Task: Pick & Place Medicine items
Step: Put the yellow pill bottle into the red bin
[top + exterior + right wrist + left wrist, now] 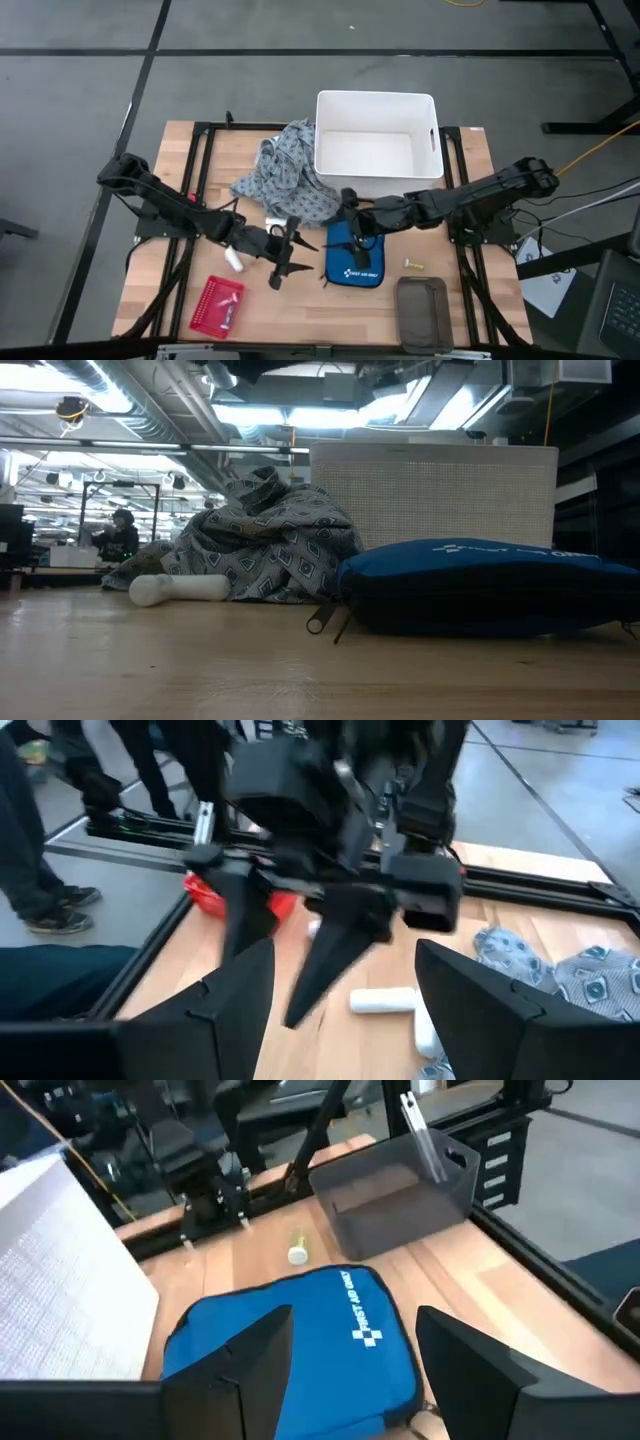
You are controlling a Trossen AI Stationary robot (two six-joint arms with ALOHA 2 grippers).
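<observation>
A white cylinder bottle lies on its side on the wood left of my left gripper; the low view shows one lying before the cloth. Another white bottle lies at the grey cloth's near edge; two white bottles show in the right wrist view. A tiny yellowish bottle lies right of the blue first-aid pouch. My left gripper is open, above the wood just left of the pouch. My right gripper is open, over the pouch's far end, facing my left gripper.
A white bin stands at the far side, with the grey patterned cloth heaped to its left. A red basket holding a small item sits near the left near corner. A grey tray sits near the right near corner.
</observation>
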